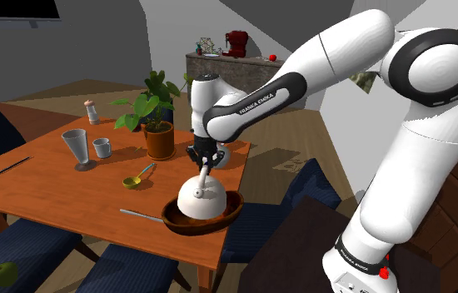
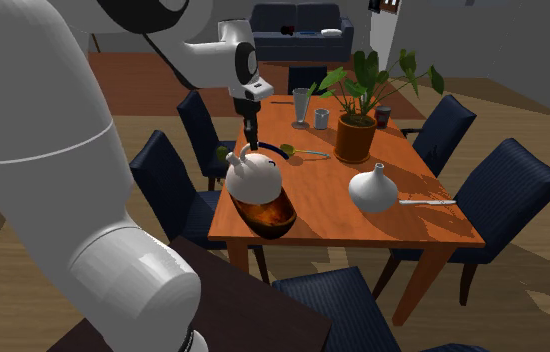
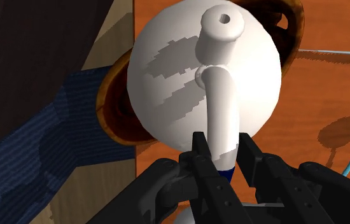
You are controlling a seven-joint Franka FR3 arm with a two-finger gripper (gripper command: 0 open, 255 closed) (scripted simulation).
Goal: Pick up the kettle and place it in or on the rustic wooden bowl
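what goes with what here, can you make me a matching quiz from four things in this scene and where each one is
Things:
1. kettle
2. green apple
3. potted plant
4. gripper

Places or states:
a. lying on a blue chair seat
b. shut on the kettle's handle
c. lower part inside the brown bowl
d. standing on the table, in a brown pot

Pairs: 1-c, 2-a, 3-d, 4-b
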